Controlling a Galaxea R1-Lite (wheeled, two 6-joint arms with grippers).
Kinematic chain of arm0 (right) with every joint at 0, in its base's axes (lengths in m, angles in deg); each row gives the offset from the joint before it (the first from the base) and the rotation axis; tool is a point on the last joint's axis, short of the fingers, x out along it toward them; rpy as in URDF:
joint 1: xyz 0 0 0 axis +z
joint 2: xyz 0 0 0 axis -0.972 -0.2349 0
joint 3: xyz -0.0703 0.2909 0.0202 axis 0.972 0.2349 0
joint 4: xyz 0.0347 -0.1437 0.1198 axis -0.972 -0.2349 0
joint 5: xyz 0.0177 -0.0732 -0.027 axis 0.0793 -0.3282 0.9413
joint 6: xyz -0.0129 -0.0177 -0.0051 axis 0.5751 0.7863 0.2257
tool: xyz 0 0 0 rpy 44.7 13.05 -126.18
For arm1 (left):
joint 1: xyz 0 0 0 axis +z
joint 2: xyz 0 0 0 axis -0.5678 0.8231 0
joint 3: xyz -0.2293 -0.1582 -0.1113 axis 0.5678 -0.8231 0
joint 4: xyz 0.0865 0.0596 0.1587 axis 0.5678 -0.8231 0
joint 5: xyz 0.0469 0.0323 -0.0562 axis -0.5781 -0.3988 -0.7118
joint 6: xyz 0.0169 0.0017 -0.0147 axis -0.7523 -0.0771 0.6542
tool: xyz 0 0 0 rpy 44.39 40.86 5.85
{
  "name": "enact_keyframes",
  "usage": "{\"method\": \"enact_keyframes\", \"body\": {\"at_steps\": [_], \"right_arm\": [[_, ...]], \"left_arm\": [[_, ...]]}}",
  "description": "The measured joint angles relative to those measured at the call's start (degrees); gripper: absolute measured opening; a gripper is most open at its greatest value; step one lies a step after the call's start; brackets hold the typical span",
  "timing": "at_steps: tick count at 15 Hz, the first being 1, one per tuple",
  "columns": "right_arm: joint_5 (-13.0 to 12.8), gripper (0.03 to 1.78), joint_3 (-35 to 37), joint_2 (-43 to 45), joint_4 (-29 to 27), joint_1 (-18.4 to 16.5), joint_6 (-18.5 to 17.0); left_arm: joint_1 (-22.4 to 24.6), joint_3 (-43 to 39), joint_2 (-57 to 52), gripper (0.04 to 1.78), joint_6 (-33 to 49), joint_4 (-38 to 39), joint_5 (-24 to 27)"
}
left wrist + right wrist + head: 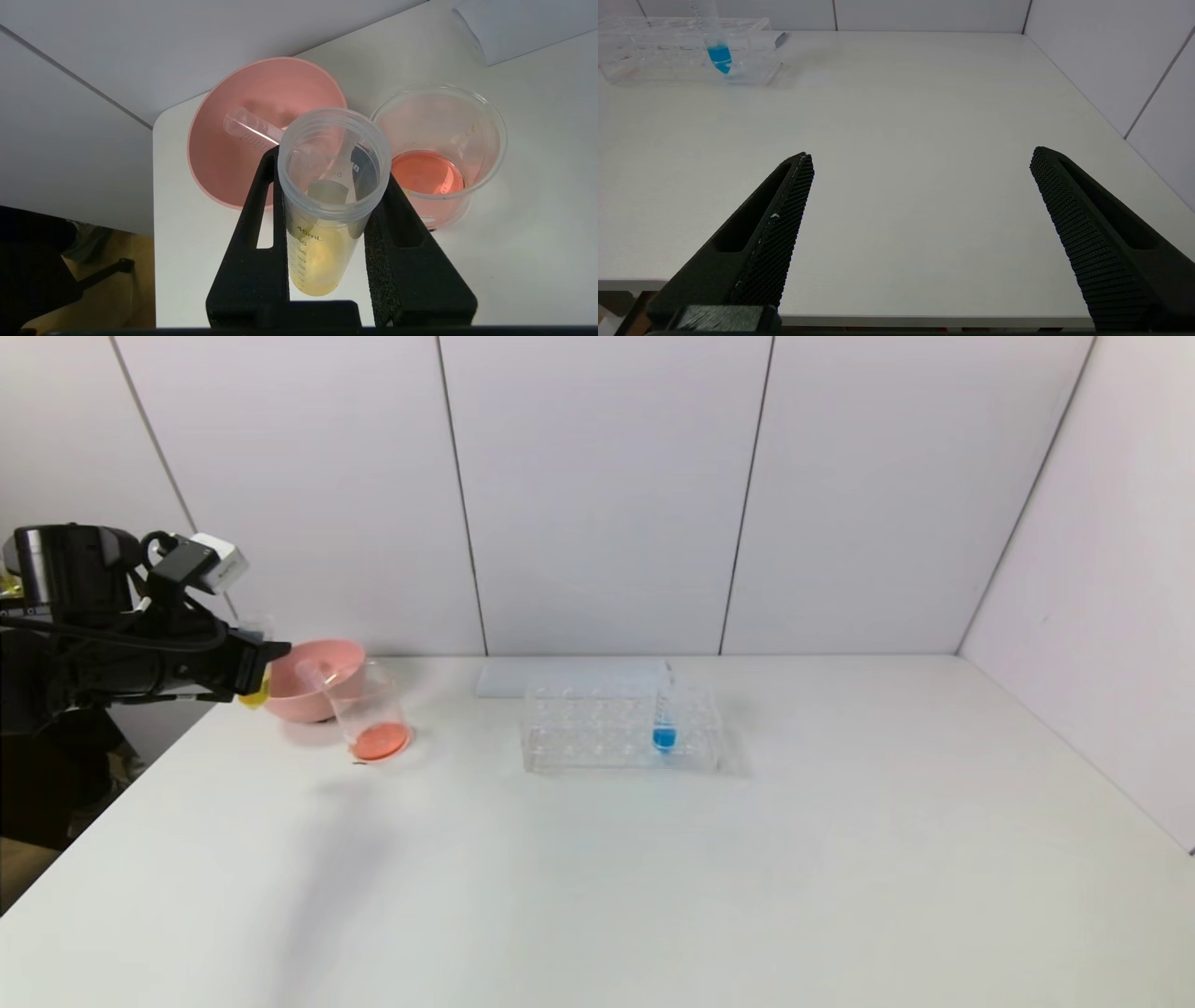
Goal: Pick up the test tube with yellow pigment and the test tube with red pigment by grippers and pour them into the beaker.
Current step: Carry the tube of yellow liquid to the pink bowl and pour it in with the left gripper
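Seemingly left gripper (327, 196) near table edge (155, 224).

Pink bowl (317, 683), clear rack (621, 723) with blue-liquid tube (664, 728), white table (653, 877).

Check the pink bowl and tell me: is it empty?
No: in the left wrist view an empty clear test tube lies inside the pink bowl, beside the beaker.

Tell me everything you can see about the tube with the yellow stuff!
The test tube with yellow pigment is a clear, plastic-looking tube with printed measuring marks and an open, ridged mouth. A little pale yellow liquid sits at its bottom. The left tool pinches it on both sides, holding it in the air near the pink bowl and the beaker.
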Motion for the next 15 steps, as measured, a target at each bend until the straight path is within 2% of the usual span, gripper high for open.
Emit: {"method": "enact_keyframes", "body": {"at_steps": [5,12,15], "right_arm": [[0.0,1.7,0.0,0.0,0.0,0.0,0.0],[0.0,1.7,0.0,0.0,0.0,0.0,0.0],[0.0,1.7,0.0,0.0,0.0,0.0,0.0]], "left_arm": [[-0.1,2.1,0.3,0.47,-4.1,-1.0,2.3],[0.1,10.3,1.7,0.47,-16.0,-17.4,3.1],[0.3,12.3,2.3,0.47,-18.5,-19.8,4.3]]}}
